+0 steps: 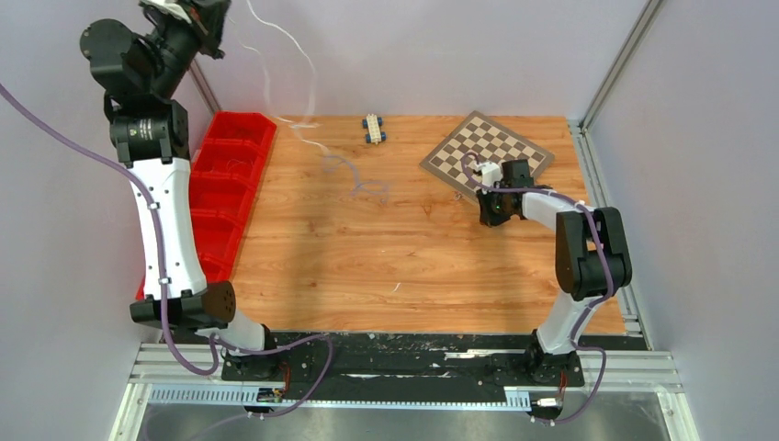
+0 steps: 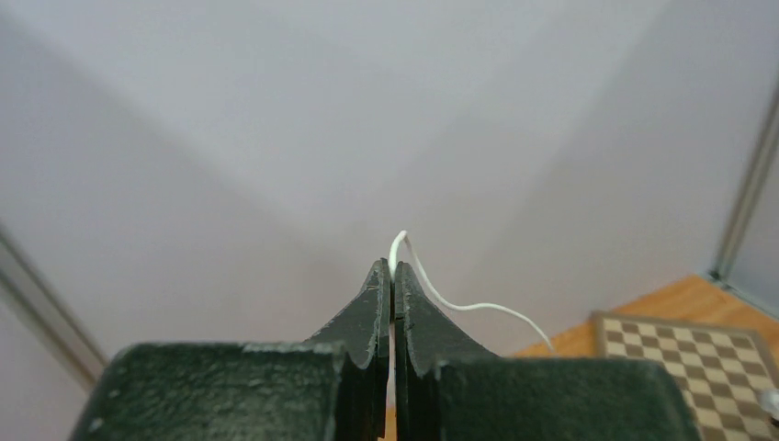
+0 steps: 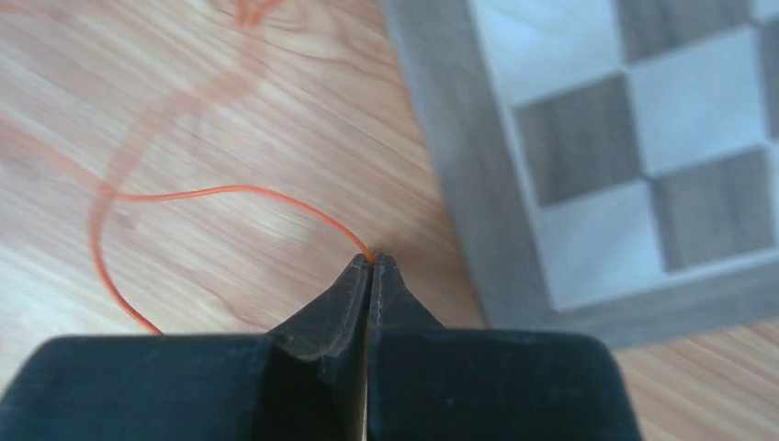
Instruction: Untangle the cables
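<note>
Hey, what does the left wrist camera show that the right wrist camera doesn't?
Only the left wrist view: the left pincer shut on a white cable, high up with pale walls behind it. Only the right wrist view: the right pincer low over the table, shut on an orange cable that loops across the wood. Both: a chessboard and the wooden table.

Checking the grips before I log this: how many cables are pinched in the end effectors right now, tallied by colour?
White cable: 1, in the left end effector
Orange cable: 1, in the right end effector
Total: 2
</note>
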